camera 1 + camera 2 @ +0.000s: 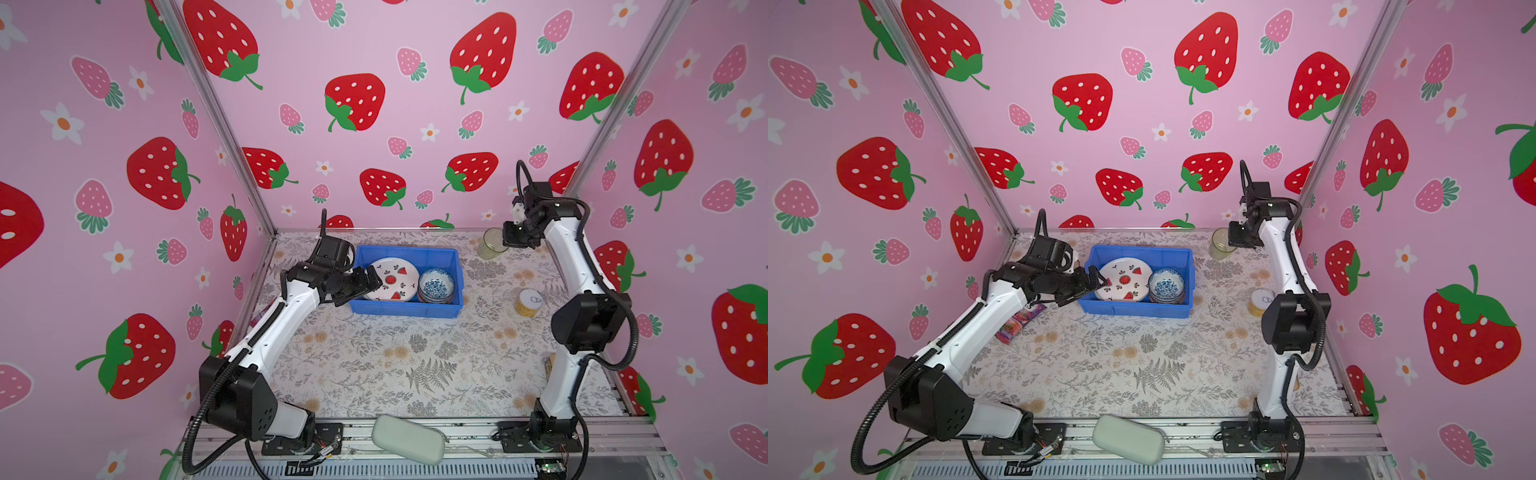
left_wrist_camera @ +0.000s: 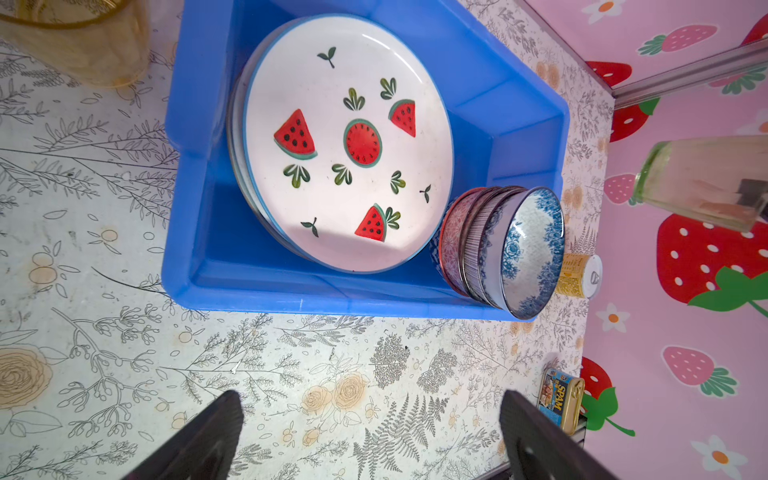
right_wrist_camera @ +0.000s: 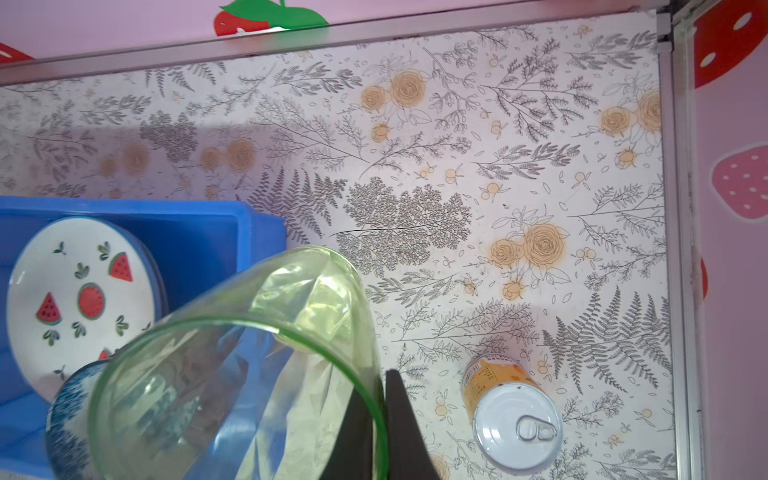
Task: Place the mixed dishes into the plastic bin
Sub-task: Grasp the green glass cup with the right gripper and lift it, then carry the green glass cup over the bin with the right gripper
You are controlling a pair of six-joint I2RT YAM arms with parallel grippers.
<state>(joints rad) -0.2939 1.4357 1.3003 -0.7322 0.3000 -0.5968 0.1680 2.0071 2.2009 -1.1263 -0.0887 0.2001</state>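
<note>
The blue plastic bin (image 1: 405,309) stands at the back middle of the table. Inside it lies a white watermelon plate (image 1: 392,276) on top of another plate, with a stack of small patterned bowls (image 1: 436,286) beside it, blue-white on top. My left gripper (image 1: 370,281) hangs open over the bin's left wall, holding nothing (image 2: 370,395). At the back right my right gripper (image 3: 380,376) is shut on the rim of a green glass tumbler (image 3: 232,365), which hangs tilted above the table (image 1: 492,243). In the left wrist view an amber tumbler (image 2: 79,41) stands outside the bin.
A yellow can (image 1: 528,302) stands right of the bin. A Spam tin (image 2: 561,399) sits by the right arm. A purple candy bag (image 1: 1021,324) lies under the left arm. A grey-green pouch (image 1: 409,439) rests on the front rail.
</note>
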